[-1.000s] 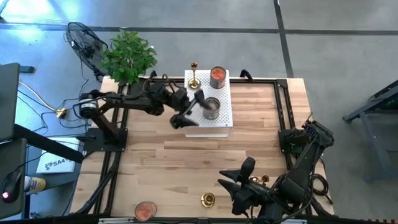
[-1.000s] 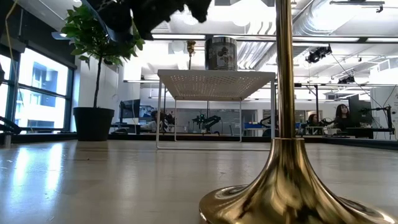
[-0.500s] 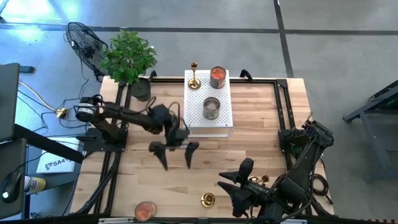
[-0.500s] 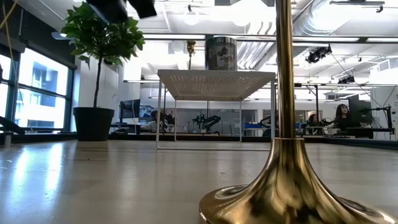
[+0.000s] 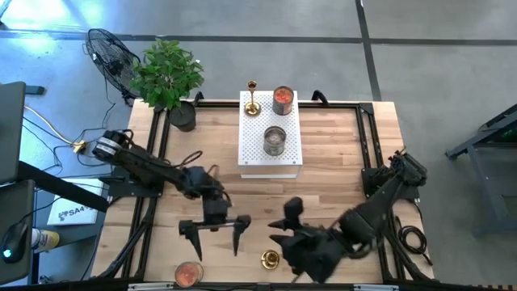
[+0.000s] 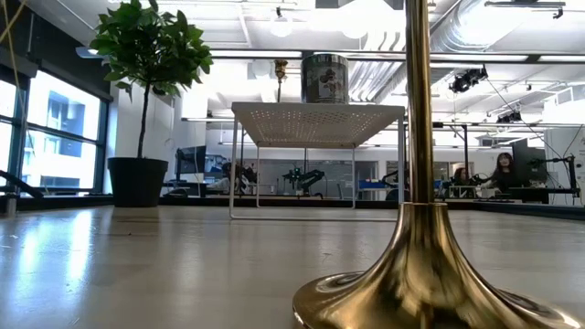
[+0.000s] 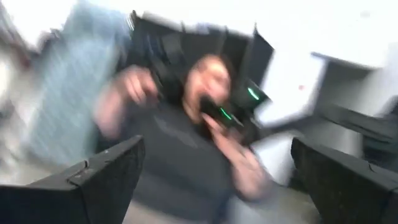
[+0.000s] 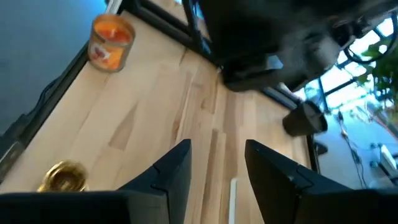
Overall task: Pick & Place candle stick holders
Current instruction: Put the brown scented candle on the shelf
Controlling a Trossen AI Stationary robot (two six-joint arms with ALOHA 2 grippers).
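Left claw (image 5: 215,234) moved nearer, spread wide

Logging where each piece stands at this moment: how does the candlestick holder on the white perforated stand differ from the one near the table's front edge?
The candlestick holder on the white stand sits raised at the stand's far left corner, beside a jar candle; the holder near the front edge sits low on the bare table. The first has no gripper near; the second lies between the open left gripper and right gripper. Both are upright, shiny gold.

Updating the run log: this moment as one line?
left claw: open, empty | right claw: open, empty | candle stick holder: on table, ungrasped
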